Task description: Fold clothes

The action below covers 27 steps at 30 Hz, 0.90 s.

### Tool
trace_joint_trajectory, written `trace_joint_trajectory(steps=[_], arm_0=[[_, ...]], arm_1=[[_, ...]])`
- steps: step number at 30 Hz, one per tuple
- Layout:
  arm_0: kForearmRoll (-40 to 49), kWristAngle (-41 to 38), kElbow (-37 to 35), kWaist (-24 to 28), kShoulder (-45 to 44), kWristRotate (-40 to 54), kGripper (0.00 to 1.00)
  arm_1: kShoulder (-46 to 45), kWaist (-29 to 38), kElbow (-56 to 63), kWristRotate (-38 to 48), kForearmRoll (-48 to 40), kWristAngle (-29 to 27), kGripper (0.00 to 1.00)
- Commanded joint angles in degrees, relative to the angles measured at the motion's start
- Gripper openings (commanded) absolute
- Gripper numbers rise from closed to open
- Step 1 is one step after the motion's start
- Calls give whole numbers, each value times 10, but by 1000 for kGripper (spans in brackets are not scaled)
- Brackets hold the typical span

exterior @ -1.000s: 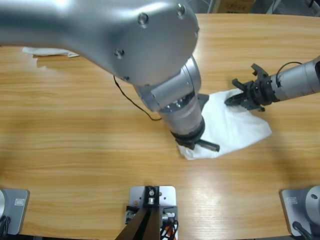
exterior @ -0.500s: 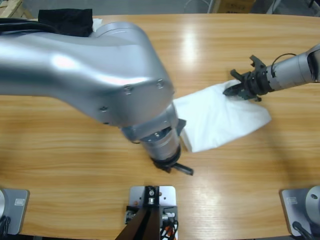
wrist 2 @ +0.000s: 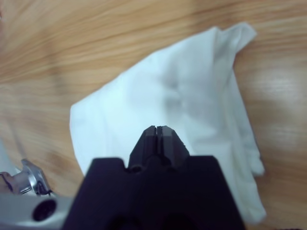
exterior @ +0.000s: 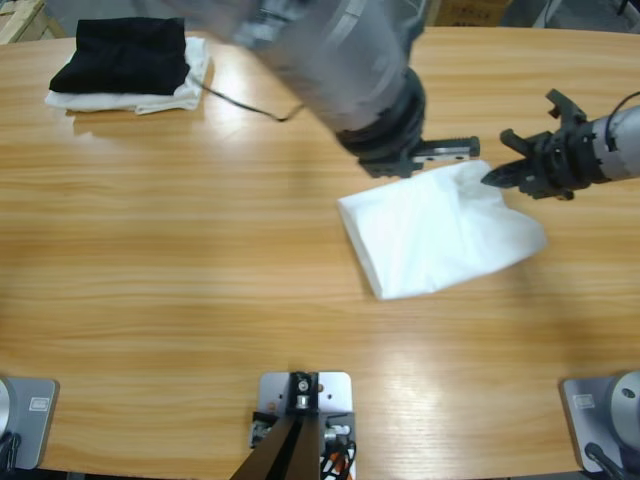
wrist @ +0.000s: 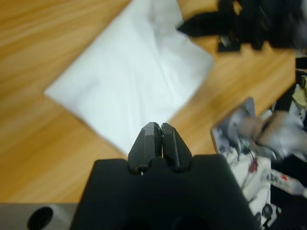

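1. T-shirt [exterior: 440, 228] lies folded into a rough white rectangle on the table [exterior: 180, 260], right of centre, one corner spilling toward the right edge.
2. Left gripper [wrist: 160, 128] is clenched, jaws pressed together on nothing, above the shirt's far edge; the other arm's black gripper shows at the far corner in the left wrist view.
3. Right gripper [wrist 2: 157, 129] is also clenched and empty, hanging at the shirt's upper right corner.
4. High view: one arm [exterior: 360, 70] comes down from the top, its gripper at the shirt's upper edge; a second arm [exterior: 610, 150] enters from the right, gripper just beside the upper right corner.
5. Black garment [exterior: 125, 52] sits on a white cloth [exterior: 165, 98] at the far left corner, well apart.
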Motion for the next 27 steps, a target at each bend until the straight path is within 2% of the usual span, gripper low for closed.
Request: trace_joint_trajectory(steps=[1, 9, 16, 19, 22, 27], arm_0=[[93, -40, -187, 12, 209, -3, 0], [141, -51, -204, 8, 237, -12, 0], [185, -19, -212, 10, 253, -27, 0], [193, -24, -227, 12, 262, -27, 0], [241, -54, -275, 16, 286, -27, 0], [286, -64, -327, 17, 310, -33, 0]], arm_1=[[-61, 8, 22, 6, 88, -39, 0], [0, 19, 44, 29, 65, -53, 0], [17, 19, 45, 39, 59, -60, 0], [42, 21, 38, 59, 77, -93, 0], [68, 31, 34, 85, 113, -138, 0], [102, 31, 15, 106, 148, -166, 0]])
